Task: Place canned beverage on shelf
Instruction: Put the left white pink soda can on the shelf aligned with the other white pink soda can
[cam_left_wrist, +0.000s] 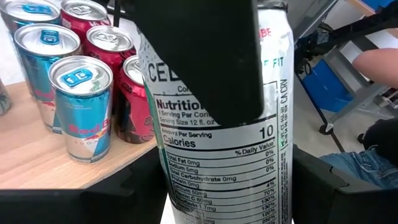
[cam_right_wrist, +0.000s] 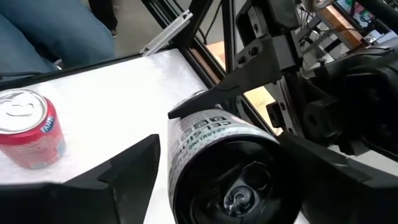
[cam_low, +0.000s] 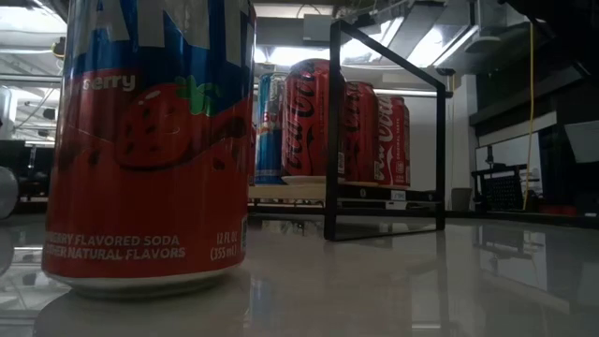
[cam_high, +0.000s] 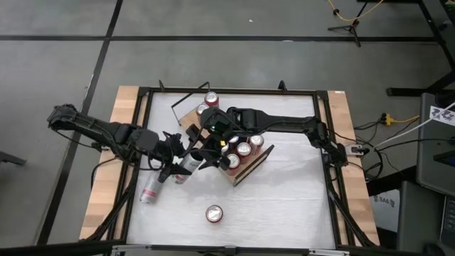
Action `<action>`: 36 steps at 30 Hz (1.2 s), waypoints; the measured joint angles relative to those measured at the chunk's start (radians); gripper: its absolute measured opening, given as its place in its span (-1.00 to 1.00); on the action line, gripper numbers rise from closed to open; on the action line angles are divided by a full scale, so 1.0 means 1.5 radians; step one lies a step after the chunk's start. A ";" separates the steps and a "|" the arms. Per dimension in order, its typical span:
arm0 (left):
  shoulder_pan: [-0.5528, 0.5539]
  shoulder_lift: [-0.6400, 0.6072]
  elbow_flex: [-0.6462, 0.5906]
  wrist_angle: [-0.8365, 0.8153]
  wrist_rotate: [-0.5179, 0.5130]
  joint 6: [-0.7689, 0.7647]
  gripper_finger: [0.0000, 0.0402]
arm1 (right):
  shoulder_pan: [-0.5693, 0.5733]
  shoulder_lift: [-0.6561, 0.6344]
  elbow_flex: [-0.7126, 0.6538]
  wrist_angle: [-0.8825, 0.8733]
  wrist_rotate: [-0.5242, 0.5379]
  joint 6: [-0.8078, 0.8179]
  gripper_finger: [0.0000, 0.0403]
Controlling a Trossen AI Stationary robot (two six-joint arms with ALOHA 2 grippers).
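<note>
A white slim can (cam_high: 186, 165) is held in the air between my two grippers, just off the near-left end of the shelf. My left gripper (cam_high: 176, 166) is shut on it and shows in its own wrist view (cam_left_wrist: 227, 193). My right gripper (cam_high: 205, 151) reaches over the shelf and is closing on the can (cam_right_wrist: 224, 149). The shelf (cam_high: 245, 169) is a light wooden board with black wire rails, lying at a slant on the table. Several red and blue cans (cam_high: 242, 148) stand upright on it. My left gripper pinches the can's side wall (cam_left_wrist: 177, 186) between its two fingers, on the half with the nutrition panel. The fingers lie across the can. The can is clear of the table. My right gripper has the can's other half between its two fingers, which lie along the can; one finger (cam_left_wrist: 205, 56) lies flat on the label. One end of the can (cam_right_wrist: 239, 196) faces the wrist camera, far back between the fingers.
A red soda can (cam_high: 214, 213) stands upright near the table's front edge and fills the left of the low view (cam_low: 150, 150). Another can (cam_high: 151, 190) lies on its side at the near left. A person (cam_left_wrist: 373, 68) is at the near side of the table.
</note>
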State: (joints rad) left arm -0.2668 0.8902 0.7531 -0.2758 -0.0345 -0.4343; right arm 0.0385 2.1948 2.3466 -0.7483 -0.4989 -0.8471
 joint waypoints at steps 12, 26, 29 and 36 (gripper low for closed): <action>0.005 0.000 0.000 -0.003 0.003 0.000 0.19 | 0.001 0.000 0.000 -0.002 0.032 -0.001 0.27; 0.004 0.000 0.000 -0.002 -0.004 -0.002 0.43 | 0.001 0.000 0.000 -0.002 0.036 0.000 0.26; 0.005 -0.001 0.000 0.010 -0.012 -0.006 0.51 | 0.001 0.000 0.000 -0.008 0.041 0.000 0.26; 0.005 -0.001 0.000 -0.004 -0.007 -0.006 0.70 | 0.001 0.000 -0.001 -0.009 0.039 0.001 0.26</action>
State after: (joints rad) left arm -0.2600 0.8890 0.7532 -0.2825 -0.0456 -0.4427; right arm 0.0399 2.1952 2.3459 -0.7622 -0.4398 -0.8463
